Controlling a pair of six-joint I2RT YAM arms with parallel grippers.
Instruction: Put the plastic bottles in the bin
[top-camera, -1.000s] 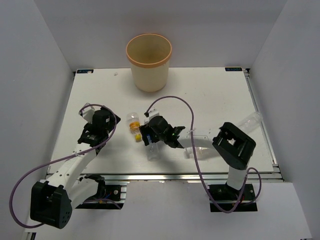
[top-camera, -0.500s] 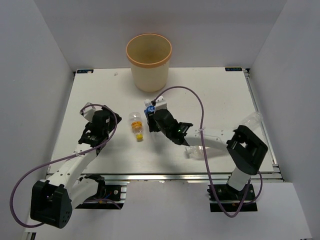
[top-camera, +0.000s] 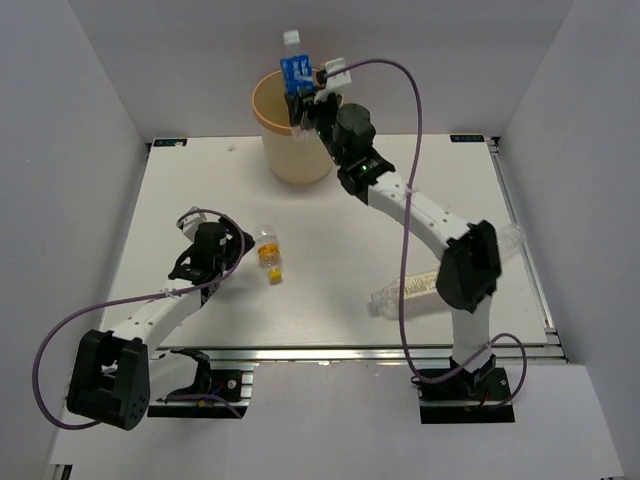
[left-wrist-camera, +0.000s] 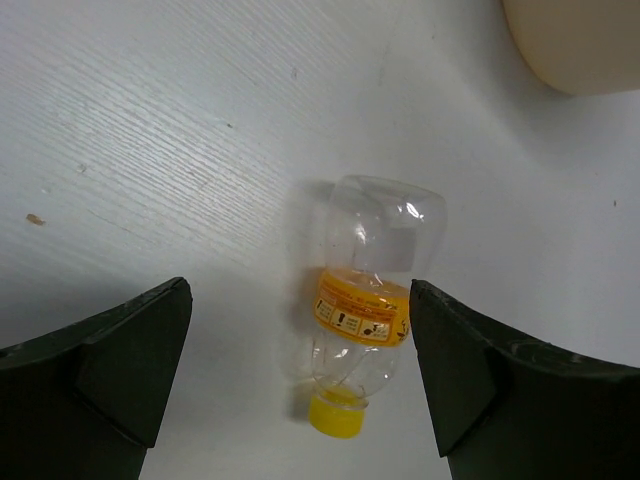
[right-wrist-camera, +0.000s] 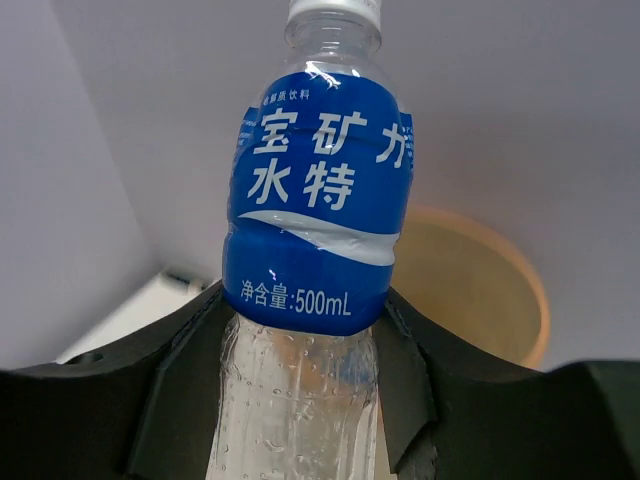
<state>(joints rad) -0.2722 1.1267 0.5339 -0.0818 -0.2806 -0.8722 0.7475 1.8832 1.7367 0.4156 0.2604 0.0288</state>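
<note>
1. Top view: the right gripper (top-camera: 303, 100) grips a blue-label bottle (top-camera: 294, 72), raised upright and overlapping the mouth of the bin (top-camera: 270, 125) in this view; the bin stands at the far edge of the table (top-camera: 430, 190), about mid-width; the left gripper (top-camera: 236, 252), jaws wide, sits just beside an orange-label bottle (top-camera: 268, 253) lying left of centre; a large clear bottle (top-camera: 408, 291) lies toward the near right corner.
2. Left wrist: the left gripper (left-wrist-camera: 297, 335) stands spread wide; the orange-label bottle (left-wrist-camera: 365, 300) lies untouched between its fingers, yellow cap nearest; the bin (left-wrist-camera: 580, 40) fills the top right corner.
3. Right wrist: the right gripper (right-wrist-camera: 300, 400) pinches the blue-label bottle (right-wrist-camera: 320, 240) on its clear body below the label; the bin (right-wrist-camera: 490, 290) shows behind, to the right.
</note>
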